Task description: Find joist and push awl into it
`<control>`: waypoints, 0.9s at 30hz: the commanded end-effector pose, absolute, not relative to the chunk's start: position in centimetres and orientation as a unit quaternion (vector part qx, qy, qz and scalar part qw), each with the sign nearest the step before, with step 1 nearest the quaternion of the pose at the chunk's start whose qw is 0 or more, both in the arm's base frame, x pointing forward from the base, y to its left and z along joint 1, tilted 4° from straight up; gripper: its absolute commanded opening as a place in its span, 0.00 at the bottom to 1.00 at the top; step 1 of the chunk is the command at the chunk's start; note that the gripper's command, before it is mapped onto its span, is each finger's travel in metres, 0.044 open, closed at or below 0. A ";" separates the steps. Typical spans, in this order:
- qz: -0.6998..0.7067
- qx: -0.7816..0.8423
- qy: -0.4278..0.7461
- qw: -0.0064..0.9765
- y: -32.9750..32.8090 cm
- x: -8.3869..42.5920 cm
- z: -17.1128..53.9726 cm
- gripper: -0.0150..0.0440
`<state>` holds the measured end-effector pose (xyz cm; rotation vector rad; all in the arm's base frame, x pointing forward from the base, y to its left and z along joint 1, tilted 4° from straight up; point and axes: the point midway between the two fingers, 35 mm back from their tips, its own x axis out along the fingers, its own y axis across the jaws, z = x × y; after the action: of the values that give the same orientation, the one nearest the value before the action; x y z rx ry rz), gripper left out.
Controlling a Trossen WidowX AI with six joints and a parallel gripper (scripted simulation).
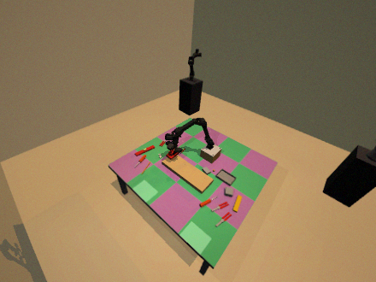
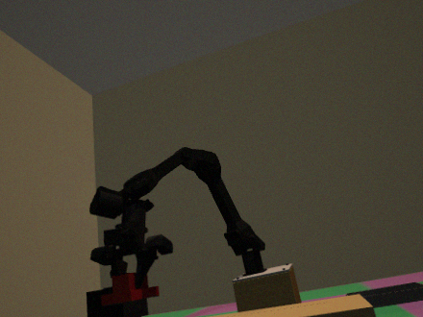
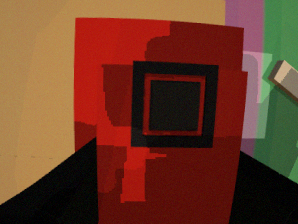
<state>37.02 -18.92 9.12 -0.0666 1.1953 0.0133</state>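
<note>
My gripper [image 1: 173, 151] [image 2: 129, 280] points down, shut on the red stud finder [image 1: 171, 156] [image 2: 126, 288] [image 3: 115, 42]. The stud finder's black-framed square window is dark in the wrist view. It is at the far-left end of the tan floor panel [image 1: 188, 173] [image 2: 336, 307] [image 3: 40, 75], partly over it in the wrist view; whether it touches cannot be told. The grey tray [image 1: 226, 177] lies beyond the panel, near the arm's base. An orange-handled tool [image 1: 206, 202] and a red-handled tool [image 1: 141, 159] lie on the table; which is the awl cannot be told. The joist is hidden.
A red bar [image 1: 144, 150] and a thin stick [image 1: 146, 167] lie left of the panel. Red-handled pliers [image 1: 220, 207], another red-handled tool [image 1: 224, 219], a yellow bar [image 1: 237, 203] and a grey block [image 1: 228, 191] lie to the right. A grey piece [image 1: 207, 170] lies between panel and base.
</note>
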 end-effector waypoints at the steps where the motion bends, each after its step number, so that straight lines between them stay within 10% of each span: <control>1: 0.010 -0.032 0.562 0.826 -18.9 37.2 8.1 0.25; 27: 0.010 -0.032 0.562 0.826 -19.0 37.6 3.2 0.25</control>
<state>37.55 -19.13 3.76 -0.0672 1.1965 0.0158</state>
